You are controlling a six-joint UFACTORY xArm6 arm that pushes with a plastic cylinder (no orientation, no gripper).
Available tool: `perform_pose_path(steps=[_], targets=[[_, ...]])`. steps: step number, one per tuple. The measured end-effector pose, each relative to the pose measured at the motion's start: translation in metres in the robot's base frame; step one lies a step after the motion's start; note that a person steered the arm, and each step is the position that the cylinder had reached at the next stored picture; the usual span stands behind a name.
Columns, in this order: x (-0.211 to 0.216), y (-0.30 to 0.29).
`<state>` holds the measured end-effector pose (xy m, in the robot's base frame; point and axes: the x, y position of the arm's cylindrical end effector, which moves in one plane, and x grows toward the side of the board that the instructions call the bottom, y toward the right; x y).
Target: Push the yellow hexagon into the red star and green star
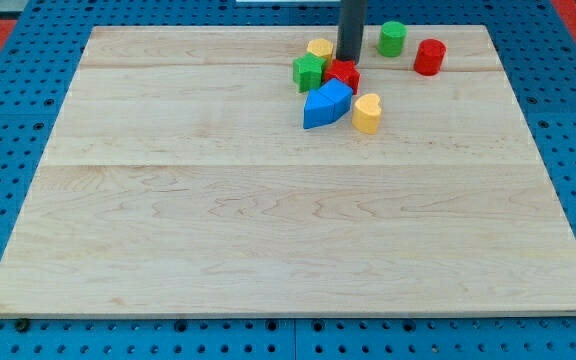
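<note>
Your tip (349,59) sits just right of the yellow hexagon (319,48), which touches the green star (309,72) beside the red star (344,74); no claw exists.

Single view, raised, looking down at a slant across the wooden surface (268,220) toward 12 o'clock. Whole surface fits in frame, middling close; far edge near the frame's 12 o'clock side.
</note>
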<state>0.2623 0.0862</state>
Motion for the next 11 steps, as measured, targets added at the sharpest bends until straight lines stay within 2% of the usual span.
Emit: perform_pose_path(steps=[1,2,3,4,5,11], targets=[[-0.013,0.011],[-0.060,0.003],[-0.071,-0.015],[-0.051,-0.048],[-0.042,-0.057],[-0.027,-0.031]])
